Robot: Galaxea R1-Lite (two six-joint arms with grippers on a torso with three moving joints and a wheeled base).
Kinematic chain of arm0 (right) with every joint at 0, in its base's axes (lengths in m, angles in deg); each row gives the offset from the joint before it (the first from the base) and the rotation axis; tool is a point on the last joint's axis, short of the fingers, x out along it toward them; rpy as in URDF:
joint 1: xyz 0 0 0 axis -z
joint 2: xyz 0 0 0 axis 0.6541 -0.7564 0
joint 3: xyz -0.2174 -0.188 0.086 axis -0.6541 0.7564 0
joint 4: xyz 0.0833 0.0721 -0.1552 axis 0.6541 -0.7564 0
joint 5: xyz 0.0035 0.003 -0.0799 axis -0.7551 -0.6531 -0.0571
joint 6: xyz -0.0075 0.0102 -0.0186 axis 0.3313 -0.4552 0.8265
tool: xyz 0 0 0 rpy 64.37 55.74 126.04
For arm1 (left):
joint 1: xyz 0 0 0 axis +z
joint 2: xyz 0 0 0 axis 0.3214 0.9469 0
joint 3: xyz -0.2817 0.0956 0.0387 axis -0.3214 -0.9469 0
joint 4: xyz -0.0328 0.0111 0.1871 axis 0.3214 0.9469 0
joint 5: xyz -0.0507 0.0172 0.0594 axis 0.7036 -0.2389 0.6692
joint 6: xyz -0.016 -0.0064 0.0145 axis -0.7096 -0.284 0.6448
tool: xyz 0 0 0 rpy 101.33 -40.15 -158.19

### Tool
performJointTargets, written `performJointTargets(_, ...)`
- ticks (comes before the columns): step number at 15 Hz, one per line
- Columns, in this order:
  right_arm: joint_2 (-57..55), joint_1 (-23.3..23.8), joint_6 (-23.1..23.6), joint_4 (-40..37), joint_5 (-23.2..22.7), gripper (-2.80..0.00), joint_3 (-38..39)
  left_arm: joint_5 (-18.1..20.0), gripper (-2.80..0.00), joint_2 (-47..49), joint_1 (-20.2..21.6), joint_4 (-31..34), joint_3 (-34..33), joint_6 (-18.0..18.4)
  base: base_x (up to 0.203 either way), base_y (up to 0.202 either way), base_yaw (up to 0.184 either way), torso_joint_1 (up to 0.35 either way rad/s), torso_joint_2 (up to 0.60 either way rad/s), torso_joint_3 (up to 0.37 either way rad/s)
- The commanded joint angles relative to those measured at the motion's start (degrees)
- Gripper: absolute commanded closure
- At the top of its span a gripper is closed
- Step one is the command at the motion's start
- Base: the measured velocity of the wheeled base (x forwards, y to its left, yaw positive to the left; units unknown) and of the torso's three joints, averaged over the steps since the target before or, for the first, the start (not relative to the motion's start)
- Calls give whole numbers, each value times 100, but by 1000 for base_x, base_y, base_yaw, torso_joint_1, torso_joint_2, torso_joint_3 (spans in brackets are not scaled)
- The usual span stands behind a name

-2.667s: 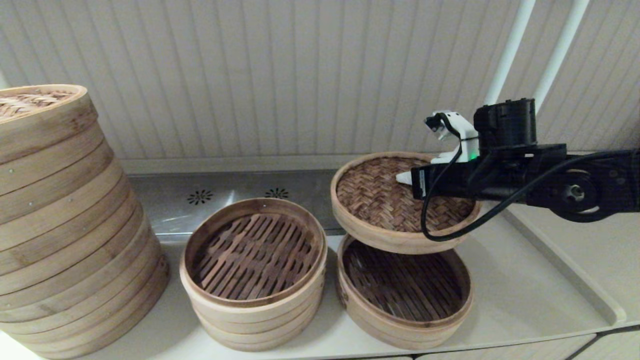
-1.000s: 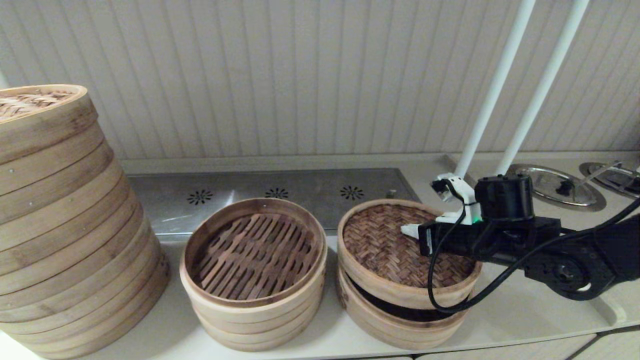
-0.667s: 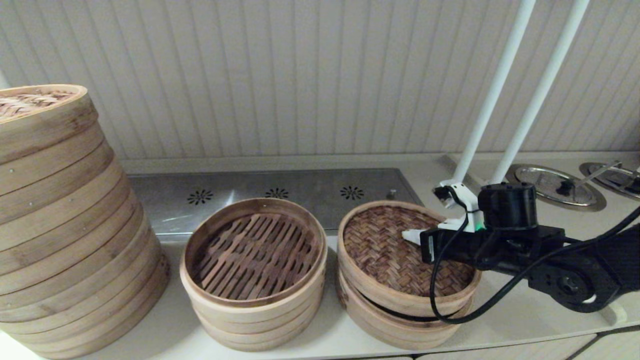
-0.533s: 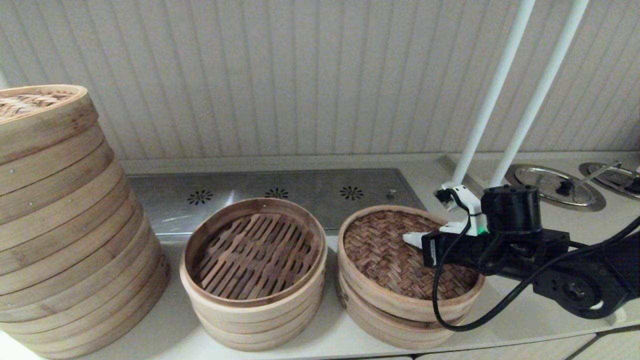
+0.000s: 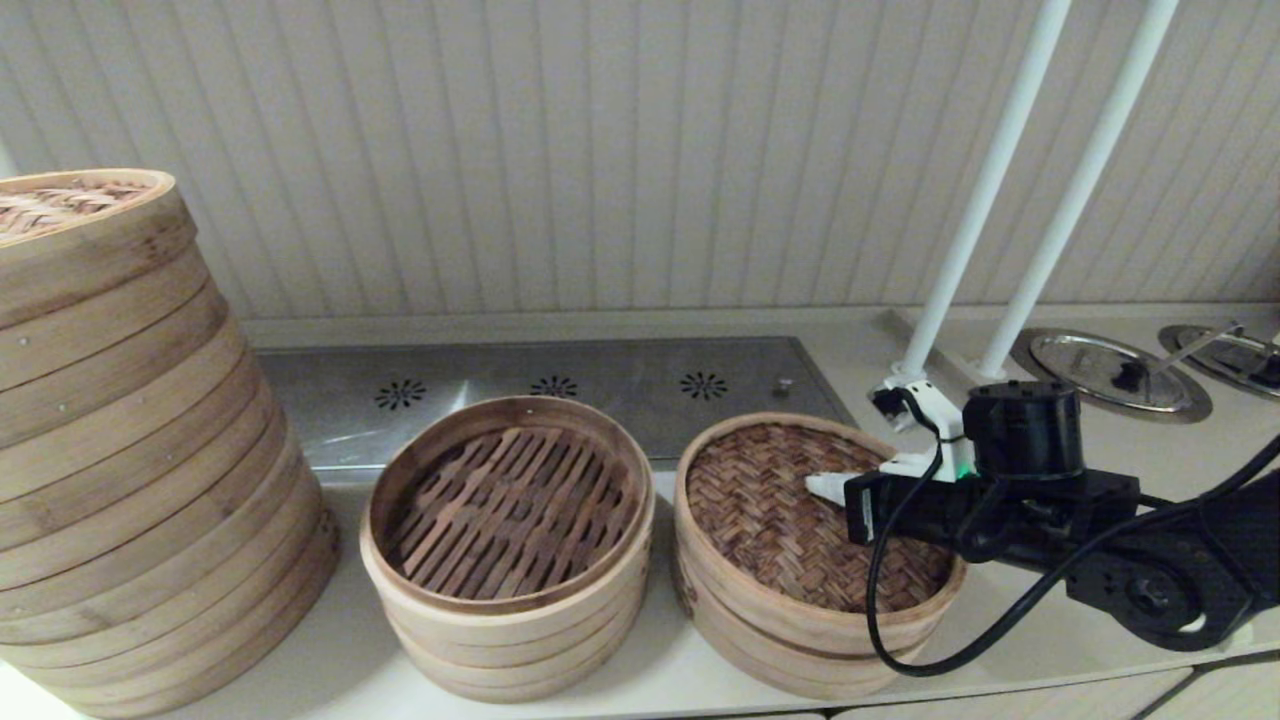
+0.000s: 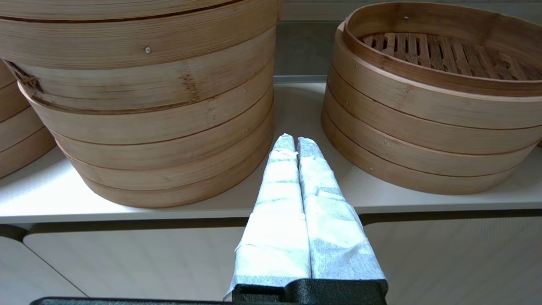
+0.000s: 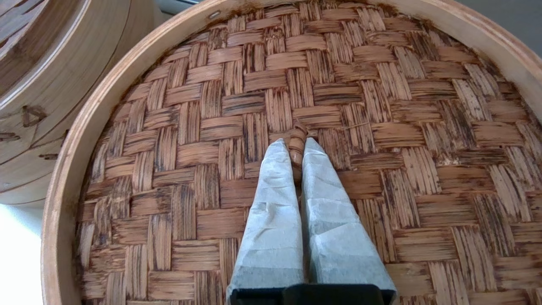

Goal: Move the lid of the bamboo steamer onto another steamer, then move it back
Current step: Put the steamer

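Observation:
The bamboo steamer lid (image 5: 770, 510), reddish-brown herringbone weave in a pale hoop, lies flat on top of the low steamer basket (image 5: 790, 668) at the right, so only that basket's wall shows. My right gripper (image 5: 815, 487) reaches in from the right over the lid's middle. In the right wrist view the lid (image 7: 203, 127) fills the picture and the right gripper (image 7: 295, 146) is shut on its small woven handle loop (image 7: 297, 136). My left gripper (image 6: 295, 142) is shut on nothing, low in front of the counter edge.
A several-tier open steamer stack (image 5: 505, 500) stands just left of the lidded basket. A very tall, wide stack (image 5: 120, 450) fills the far left. Two white poles (image 5: 1000, 180) rise behind my right arm, with metal lids (image 5: 1110, 372) at the far right.
My right gripper has carried the lid down from well above the right basket onto it; the tilted gap under the lid has closed. The left arm has not moved.

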Motion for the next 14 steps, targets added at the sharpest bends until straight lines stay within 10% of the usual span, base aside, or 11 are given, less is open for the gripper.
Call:
performJointTargets(1, -58, -17, -1, 13, -9, 0, 31, -3, 0, 9, 0, 2, 0, 2, 0, 0, 0, 0, 0, 0)
performJointTargets(8, -129, -26, -1, 102, 0, 0, 94, -3, 0, 9, 0, -5, 0, 2, 0, 0, 0, 0, 0, 0)
performJointTargets(9, -124, -26, -1, 132, 0, -280, 99, -3, 0, 9, 0, -6, 0, 2, 0, 0, 0, 0, 0, 0)
performJointTargets(14, 239, -2, 10, 136, 0, -280, 39, -3, 0, 9, 0, -6, 0, 2, 0, 0, 0, 0, 0, 0)
